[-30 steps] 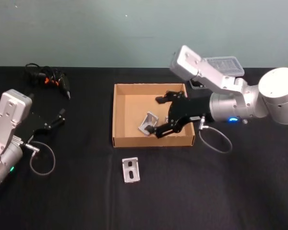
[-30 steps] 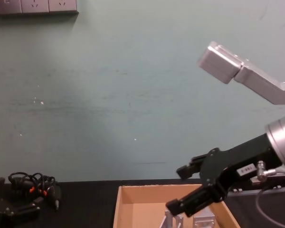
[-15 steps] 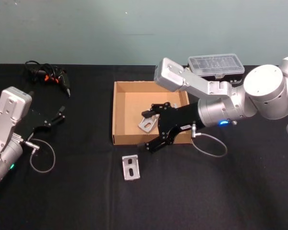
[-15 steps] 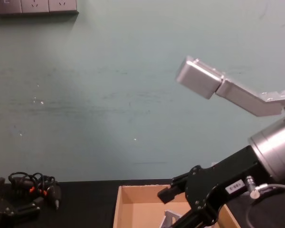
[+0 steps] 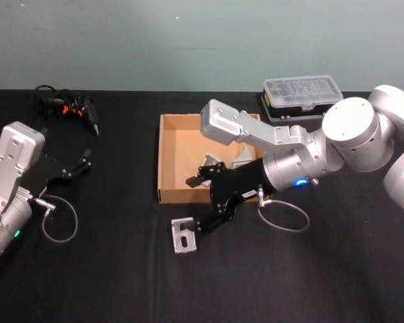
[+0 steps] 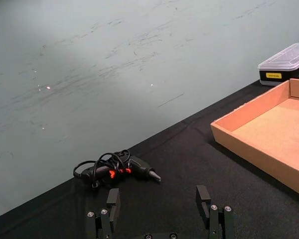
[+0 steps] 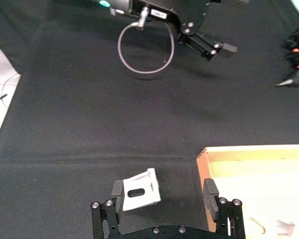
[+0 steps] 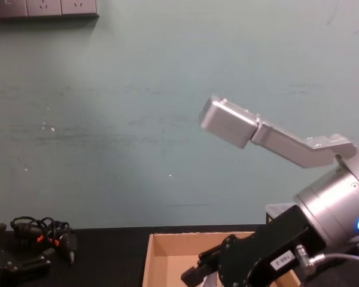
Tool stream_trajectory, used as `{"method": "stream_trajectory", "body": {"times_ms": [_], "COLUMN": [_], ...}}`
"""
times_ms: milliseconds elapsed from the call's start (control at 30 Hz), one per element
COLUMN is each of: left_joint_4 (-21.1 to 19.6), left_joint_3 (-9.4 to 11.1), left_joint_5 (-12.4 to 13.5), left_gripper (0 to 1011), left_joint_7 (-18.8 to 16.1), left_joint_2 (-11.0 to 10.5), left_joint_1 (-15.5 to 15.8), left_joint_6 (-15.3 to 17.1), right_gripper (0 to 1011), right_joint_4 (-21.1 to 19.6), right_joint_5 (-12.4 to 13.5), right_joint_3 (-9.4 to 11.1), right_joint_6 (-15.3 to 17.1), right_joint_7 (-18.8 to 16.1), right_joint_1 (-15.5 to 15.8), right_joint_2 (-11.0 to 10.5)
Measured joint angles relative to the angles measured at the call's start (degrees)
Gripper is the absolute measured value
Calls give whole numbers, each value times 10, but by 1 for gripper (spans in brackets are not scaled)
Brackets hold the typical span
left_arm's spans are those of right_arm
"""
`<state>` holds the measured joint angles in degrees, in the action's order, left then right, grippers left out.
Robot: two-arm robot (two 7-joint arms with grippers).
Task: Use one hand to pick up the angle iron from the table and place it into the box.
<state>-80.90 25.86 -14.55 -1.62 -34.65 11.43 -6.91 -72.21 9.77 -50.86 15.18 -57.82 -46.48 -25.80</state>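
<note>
Head view, left to right: the robot's left hand (image 5: 79, 165) is hanging idle over the left end of the black tabletop (image 5: 289, 282), its fingers spread apart and empty. The left wrist view is showing the same hand (image 6: 158, 199) with nothing between its fingers. Behind it, near the tabletop's far edge, a black corded tool (image 5: 67, 109) with orange marks is lying in a tangle of its own cable.

Toward the middle, a pale metal angle iron (image 5: 182, 235) is lying flat on the tabletop, just in front of the near left corner of the tan cardboard box (image 5: 167, 161). Another angle iron (image 5: 211, 161) is sitting inside the box.

Reaching in from the right, the right hand (image 5: 196, 206) is hovering over the box's front wall, fingers wide apart, its lower fingertip right beside the angle iron on the tabletop. In the right wrist view the angle iron (image 7: 138, 189) is lying between the hand's open fingers (image 7: 116, 190), close to one of them and well away from the other; whether that finger is touching it cannot be told.

Farther right, behind the box, a black case (image 5: 301, 94) with a clear lid is resting on the tabletop.
</note>
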Motion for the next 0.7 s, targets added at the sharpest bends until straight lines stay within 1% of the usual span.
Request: {"method": "stream_trajectory", "body": {"times_ms": [133, 233, 700], "left_joint_4": [0, 0, 0], "left_joint_3": [0, 0, 0], "left_joint_5": [0, 0, 0], "left_gripper": [1000, 1000, 1000], "left_joint_7": [0, 0, 0], "left_joint_2": [0, 0, 0], "left_joint_1": [0, 0, 0], "left_joint_6": [0, 0, 0], "right_gripper": [1002, 1002, 1002], "right_joint_4": [5, 10, 36], "right_joint_5": [1, 3, 14], "right_joint_3": [-9, -21, -45], "right_joint_6": [-2, -6, -20], "right_joint_7": [-4, -8, -9], "right_joint_1": [-2, -4, -13], "right_joint_2": [2, 4, 15]}}
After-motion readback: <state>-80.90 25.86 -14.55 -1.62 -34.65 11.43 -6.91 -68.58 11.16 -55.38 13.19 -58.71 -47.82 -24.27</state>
